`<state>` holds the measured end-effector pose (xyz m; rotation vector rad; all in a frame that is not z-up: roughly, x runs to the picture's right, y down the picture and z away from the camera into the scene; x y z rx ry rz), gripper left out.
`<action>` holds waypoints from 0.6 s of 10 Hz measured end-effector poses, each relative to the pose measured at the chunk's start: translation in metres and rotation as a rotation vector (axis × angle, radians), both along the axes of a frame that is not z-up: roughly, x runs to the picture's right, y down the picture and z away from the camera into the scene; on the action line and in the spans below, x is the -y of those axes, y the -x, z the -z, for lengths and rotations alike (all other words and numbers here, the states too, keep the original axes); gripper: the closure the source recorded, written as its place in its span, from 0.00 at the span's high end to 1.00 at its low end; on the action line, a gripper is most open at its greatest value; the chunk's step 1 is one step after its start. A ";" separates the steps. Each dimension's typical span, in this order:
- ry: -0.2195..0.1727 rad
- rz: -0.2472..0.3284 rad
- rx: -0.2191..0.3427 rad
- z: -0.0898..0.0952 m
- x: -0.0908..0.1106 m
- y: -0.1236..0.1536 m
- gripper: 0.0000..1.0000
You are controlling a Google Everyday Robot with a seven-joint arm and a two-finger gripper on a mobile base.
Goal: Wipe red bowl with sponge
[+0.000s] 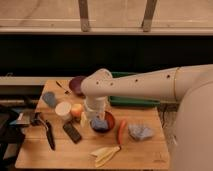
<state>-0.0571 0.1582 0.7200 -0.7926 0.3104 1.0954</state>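
Gripper [94, 118] well above the left part of the red bowl [112, 121], jaws released and holding nothing.
The blue-grey sponge [100, 124] lies inside the red bowl, right under the wrist. An orange fruit [76, 110] and a white cup [63, 110] sit just to the left. A red-orange pepper [121, 133] and a crumpled pale cloth [141, 132] lie to the right, yellow peel [105, 154] in front, a purple bowl [76, 84] and green tray [136, 101] behind, all on the wooden counter [45, 157].
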 end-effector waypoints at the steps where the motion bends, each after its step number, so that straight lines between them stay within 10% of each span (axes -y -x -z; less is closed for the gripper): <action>1: 0.011 0.004 -0.009 -0.012 0.002 -0.003 0.68; 6: 0.072 -0.016 -0.058 -0.062 0.012 -0.021 0.66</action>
